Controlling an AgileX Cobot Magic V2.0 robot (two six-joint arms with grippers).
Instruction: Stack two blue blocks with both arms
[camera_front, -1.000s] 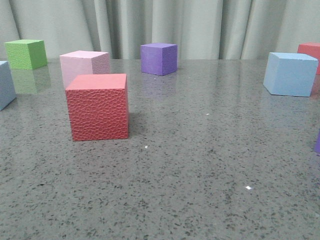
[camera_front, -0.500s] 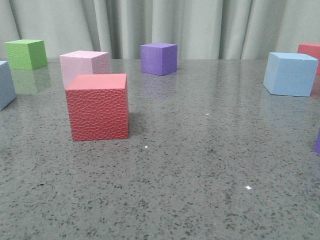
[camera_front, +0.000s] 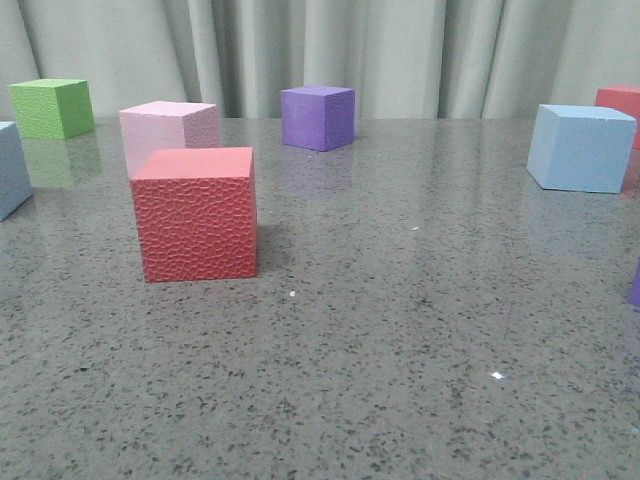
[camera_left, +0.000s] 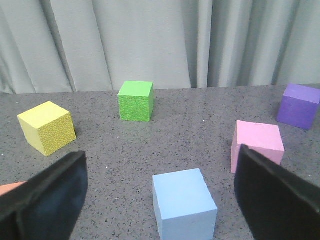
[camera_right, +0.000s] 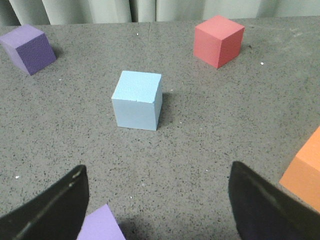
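On the grey speckled table (camera_front: 400, 330), nothing stacked yet; both arms at the approach step.

Left gripper (camera_left: 160, 200): fingers wide apart, left blue block (camera_left: 184, 204) between and just ahead of them, resting flat; in the front view it sits at the far left edge (camera_front: 10, 168).

Right gripper (camera_right: 157, 210): fingers wide apart, right blue block (camera_right: 137, 100) ahead, well apart, turned slightly off square.

Handling advice: centre each block between the fingers, square the right wrist to its faces, grip low and lightly; foam probably yields.

Materials: blue blocks matte, smooth, sharp-edged. Red cube (camera_front: 195, 213) pebbled. Yellow cube (camera_left: 47, 127) and green cube (camera_left: 135, 101) finely textured. Purple scrap (camera_right: 102, 225) sits near the right fingers: avoid it.
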